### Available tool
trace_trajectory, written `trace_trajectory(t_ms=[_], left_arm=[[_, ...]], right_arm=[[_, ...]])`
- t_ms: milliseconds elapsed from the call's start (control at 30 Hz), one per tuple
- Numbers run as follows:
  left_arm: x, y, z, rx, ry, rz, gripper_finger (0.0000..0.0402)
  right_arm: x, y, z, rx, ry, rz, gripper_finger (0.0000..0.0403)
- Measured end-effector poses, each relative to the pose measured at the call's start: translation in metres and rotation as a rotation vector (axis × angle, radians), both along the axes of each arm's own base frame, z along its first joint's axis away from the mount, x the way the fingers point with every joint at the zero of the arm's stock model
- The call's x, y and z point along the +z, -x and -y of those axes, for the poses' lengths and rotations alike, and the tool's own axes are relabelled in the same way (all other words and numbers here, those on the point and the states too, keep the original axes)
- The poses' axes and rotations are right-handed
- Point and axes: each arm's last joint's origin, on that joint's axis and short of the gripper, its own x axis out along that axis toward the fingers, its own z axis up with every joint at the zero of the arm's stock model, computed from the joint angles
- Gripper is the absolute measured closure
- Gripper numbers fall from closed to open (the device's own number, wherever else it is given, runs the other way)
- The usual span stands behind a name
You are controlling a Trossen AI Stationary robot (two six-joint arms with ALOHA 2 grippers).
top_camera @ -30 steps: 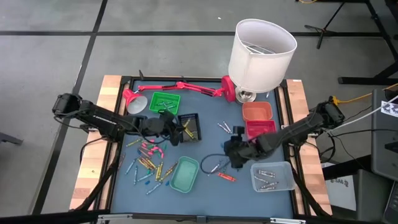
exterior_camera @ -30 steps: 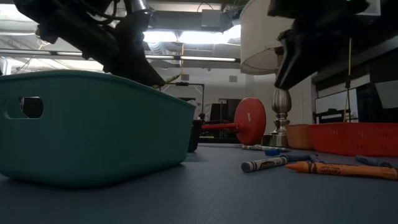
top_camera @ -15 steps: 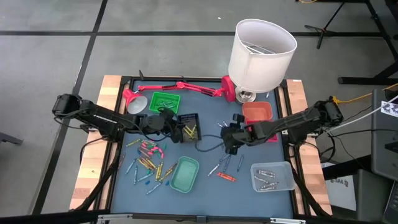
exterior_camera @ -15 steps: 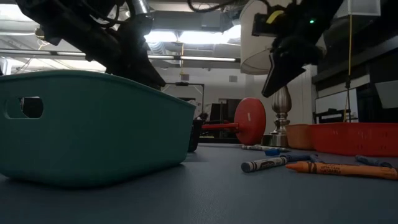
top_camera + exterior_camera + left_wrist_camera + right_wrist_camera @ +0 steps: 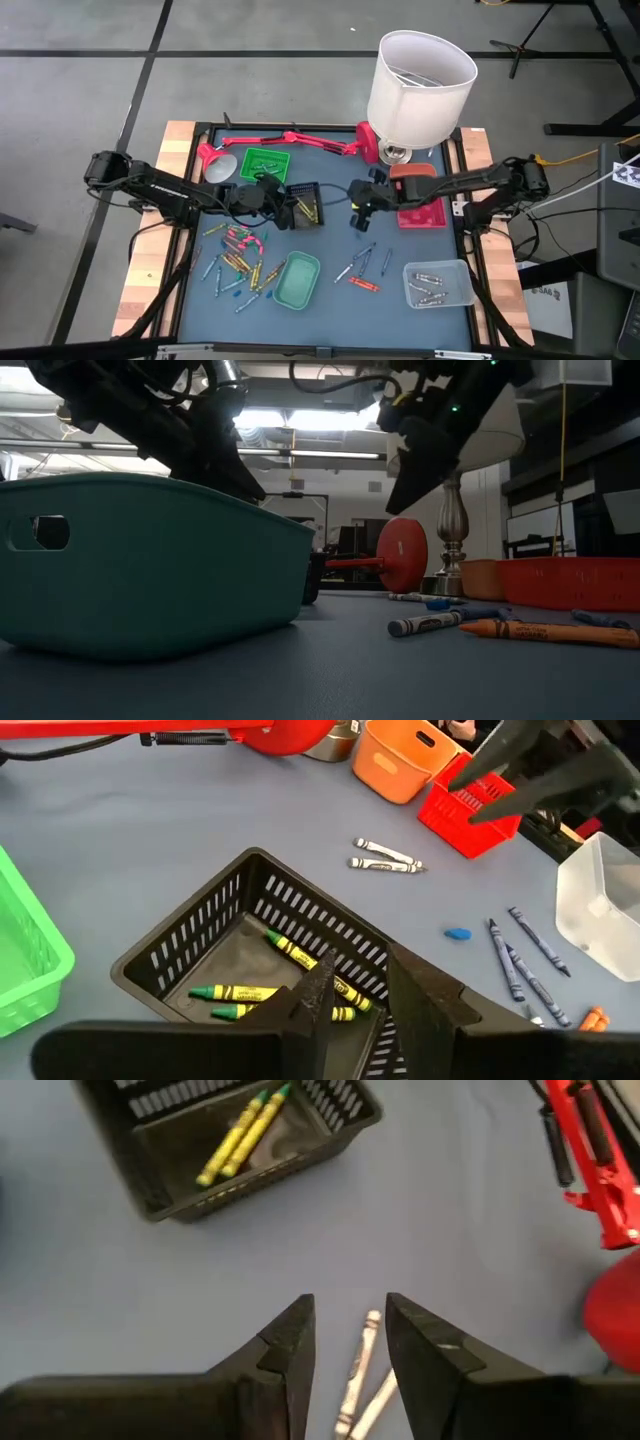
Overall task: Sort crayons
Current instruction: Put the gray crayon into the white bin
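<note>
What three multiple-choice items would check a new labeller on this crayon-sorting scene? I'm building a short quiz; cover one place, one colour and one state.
1. The right end effector hovers above:
A. the two white crayons
B. the clear tray
C. the green tray

2. The crayons in the black basket are:
A. blue
B. yellow
C. orange

3. The right end effector's fingers are:
A. shut on a crayon
B. open and empty
C. shut on nothing

Answers:
1 A, the right wrist view shows both white crayons on the table between its fingers.
2 B, both wrist views show yellow sticks inside.
3 B, a clear gap separates the fingers and nothing is held.
</note>
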Motion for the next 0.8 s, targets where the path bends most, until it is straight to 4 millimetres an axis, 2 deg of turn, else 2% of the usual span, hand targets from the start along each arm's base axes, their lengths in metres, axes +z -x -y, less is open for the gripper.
trace_trajectory(t_ms=[233, 400, 800], left_arm=[[0.000, 0.000, 0.000, -0.001, -0.001, -0.001, 0.0321], [0.000, 0.000, 0.000, -0.001, -0.001, -0.001, 0.0321], [0.000, 0.000, 0.001, -0.007, -0.001, -0.009, 0.0320]], right_arm=[[0.000, 0.000, 0.015, -0.049, -0.002, 0.006, 0.0281], [-0.003, -0.003, 0.014, -0.049, -0.003, 0.003, 0.0281], [-0.051, -0.026, 0.014, -0.051, -0.004, -0.089, 0.0281]])
